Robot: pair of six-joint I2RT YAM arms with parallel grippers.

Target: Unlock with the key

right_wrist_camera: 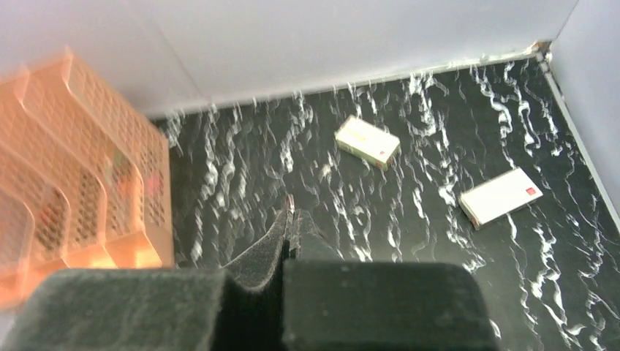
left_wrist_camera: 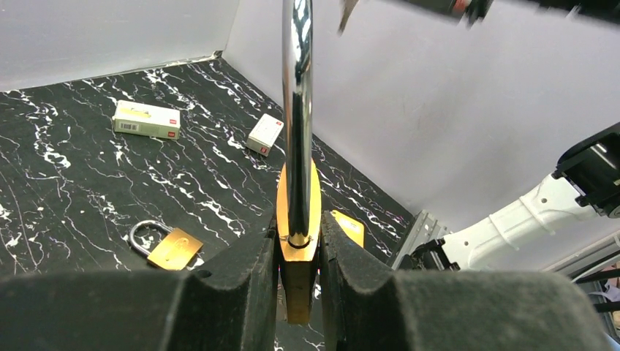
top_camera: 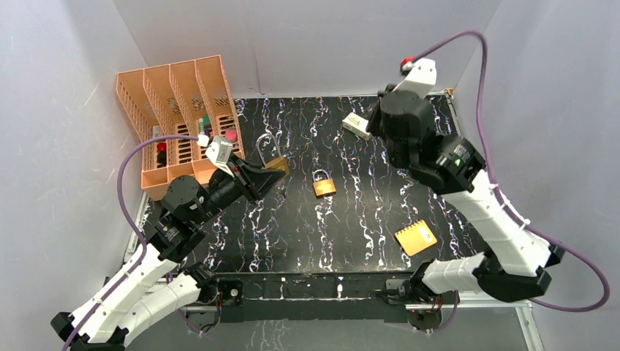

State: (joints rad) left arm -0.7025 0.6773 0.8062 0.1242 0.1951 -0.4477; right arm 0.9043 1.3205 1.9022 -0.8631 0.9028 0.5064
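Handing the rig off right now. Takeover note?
Left gripper: shut on the held padlock, brass body clamped, shackle pointing up.
Right gripper: shut. The thin metal sliver at its tips looks like the key, held in the air, not touching the lock.
Spare padlock lies on the table.
Done: lock and key picked up.
Left: insert key, turn, free the shackle.

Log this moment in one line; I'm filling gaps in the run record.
left gripper: shut on padlock, shackle up | right gripper: shut, off table | key: not discernible
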